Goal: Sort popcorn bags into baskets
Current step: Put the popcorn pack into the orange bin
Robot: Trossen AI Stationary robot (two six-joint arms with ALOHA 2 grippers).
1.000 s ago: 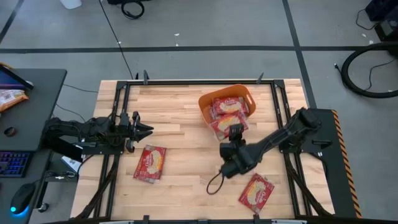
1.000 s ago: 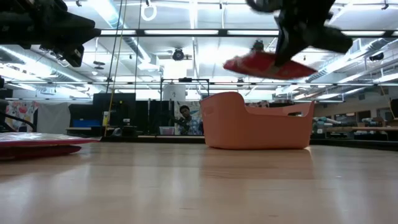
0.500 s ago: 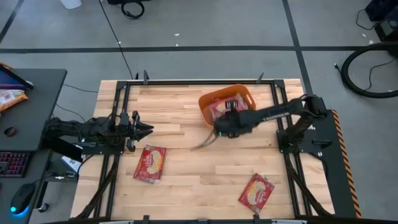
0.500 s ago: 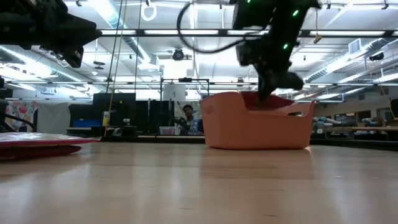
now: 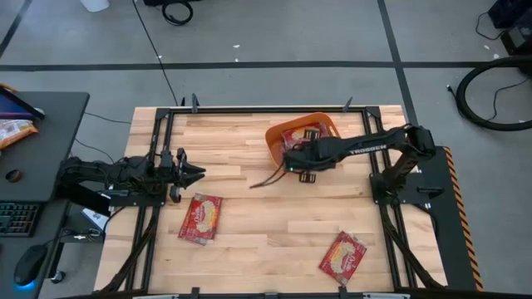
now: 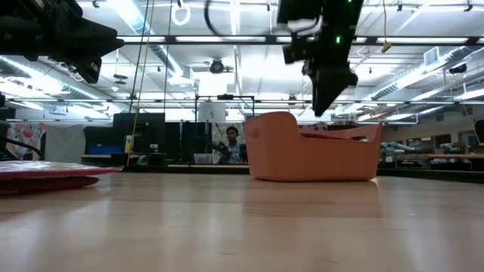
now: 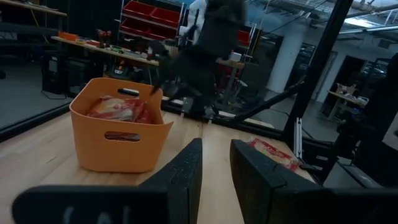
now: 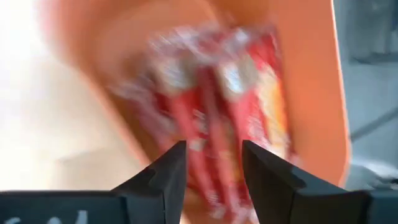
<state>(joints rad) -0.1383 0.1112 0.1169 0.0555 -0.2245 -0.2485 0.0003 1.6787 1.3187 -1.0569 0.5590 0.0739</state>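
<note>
Two dark fingers of the right gripper (image 8: 210, 171) stand spread with nothing between them, and past them red bags (image 8: 227, 112) lie blurred inside the orange tub (image 8: 311, 106). In the high view this gripper (image 5: 293, 162) sits over the tub's (image 5: 274, 138) near-left rim, its arm stretched long and nearly straight across from its base at the table's right edge. The low view shows it (image 6: 324, 102) pointing down just above the tub (image 6: 310, 155), clear of the rim.

The tub holds several bags (image 5: 304, 136), piled and overlapping; the left wrist view shows them (image 7: 118, 109) heaped to about rim height in the tub (image 7: 121, 134).

The left gripper (image 5: 189, 173) waits at the table's left side, arm held well above the table and folded toward its base, fingers parted with a gap between them (image 7: 189, 171), empty.

Two more bags lie flat on the table (image 5: 241, 237): one (image 5: 200, 218) just in front of the left gripper, the other (image 5: 342, 257) near the front right corner, well apart from both grippers and from the tub.
</note>
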